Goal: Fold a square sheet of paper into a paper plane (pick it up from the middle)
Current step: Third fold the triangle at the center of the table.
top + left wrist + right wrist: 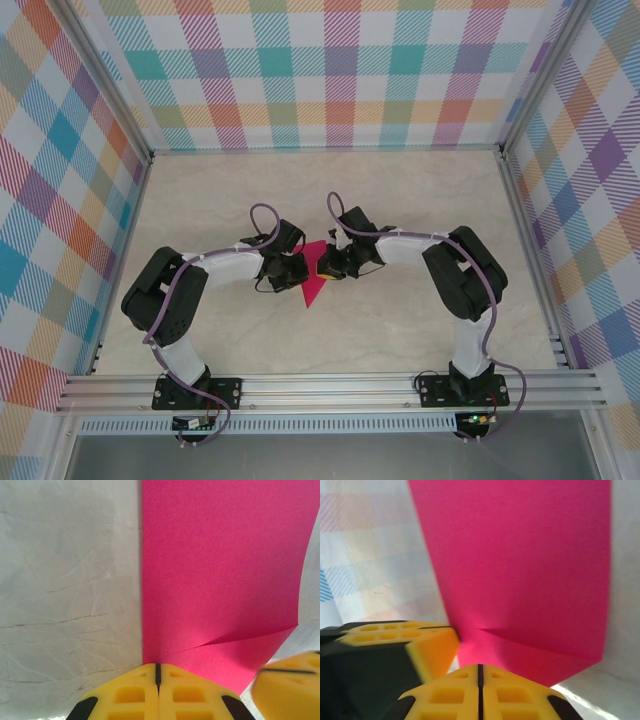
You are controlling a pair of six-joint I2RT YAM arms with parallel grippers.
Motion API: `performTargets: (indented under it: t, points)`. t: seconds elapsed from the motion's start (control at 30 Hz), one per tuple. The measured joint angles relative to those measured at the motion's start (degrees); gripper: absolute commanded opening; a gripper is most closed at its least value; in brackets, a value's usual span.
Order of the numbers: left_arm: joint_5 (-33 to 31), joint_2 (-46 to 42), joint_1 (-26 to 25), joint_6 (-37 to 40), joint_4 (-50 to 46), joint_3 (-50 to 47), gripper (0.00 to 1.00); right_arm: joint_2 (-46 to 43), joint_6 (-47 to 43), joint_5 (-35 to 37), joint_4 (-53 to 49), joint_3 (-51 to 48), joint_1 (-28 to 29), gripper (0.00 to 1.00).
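Left gripper [158, 666] clamping shut on edge of pink paper [220, 570], right gripper [480, 666] pinching same sheet from opposite side, jaws closed too. Both arms bending elbows outward, forearms reaching inward, wrists facing each other over middle of table [420, 200]. Paper sitting between them, sharp corner pointing toward arm bases, crease showing near fingertips.

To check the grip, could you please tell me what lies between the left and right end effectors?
The creased pink paper bridges the left end effector and the right end effector; the top view shows it.
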Motion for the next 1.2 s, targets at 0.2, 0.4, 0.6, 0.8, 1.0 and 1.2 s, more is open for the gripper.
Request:
performTargets:
  t: [0.2, 0.4, 0.6, 0.8, 1.0, 1.2]
  points:
    - [-0.6, 0.0, 0.0, 0.5, -1.4, 1.1, 0.04, 1.7, 0.4, 1.1, 0.0, 0.0, 0.0, 0.07]
    - [-0.7, -1.0, 0.0, 1.5, -0.8, 1.7, 0.09, 1.7, 2.2, 2.2, 0.2, -0.1, 0.0, 0.08]
    - [1.3, -8.0, -1.0, 0.8, 4.3, -1.9, 0.12, 1.7, 5.0, 2.8, 0.2, -0.2, 0.0, 0.07]
    - [3.0, -9.6, -4.7, -1.5, 8.3, -6.4, 0.12, 1.7, 7.1, 3.1, 0.2, -0.2, 0.0, 0.08]
    - [4.1, -8.1, -5.9, -3.1, 10.6, -8.3, 0.12, 1.7, 8.1, 3.2, 0.1, -0.1, 0.0, 0.08]
    - [5.1, -4.5, -6.0, -3.7, 11.9, -8.4, 0.11, 1.7, 8.2, 3.2, 0.0, -0.1, 0.0, 0.08]
